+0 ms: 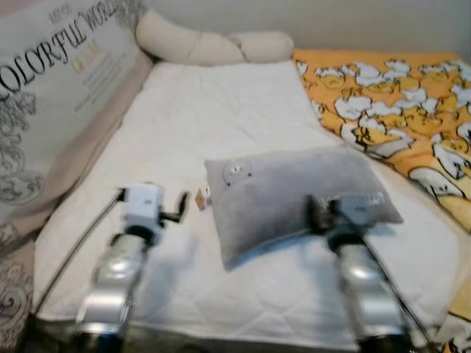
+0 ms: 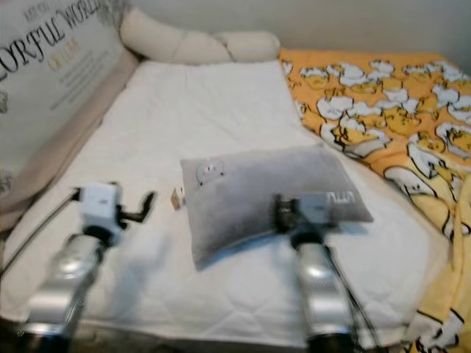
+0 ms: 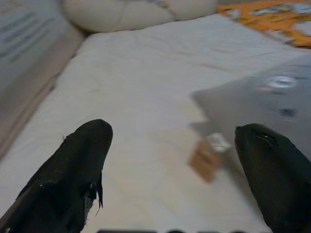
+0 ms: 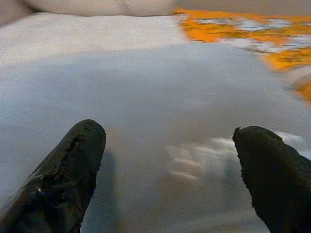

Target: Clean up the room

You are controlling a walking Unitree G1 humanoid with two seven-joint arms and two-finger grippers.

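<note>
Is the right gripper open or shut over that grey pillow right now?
Open. In the right wrist view the right gripper's two black fingers stand wide apart, with the grey pillow between them, ungrasped.

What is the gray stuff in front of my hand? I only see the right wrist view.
Observer: It's a gray pillow lying on a white bed. Your open right hand is at its near edge.
Operator: Is anything next to it?
Observer: Yes, a small brown thing lies by the pillow's left side, just ahead of the open left hand. It's too blurred to name.
Operator: What's the orange bit far away?
Observer: A blanket printed with ducks, spread over the bed's right side.
</note>
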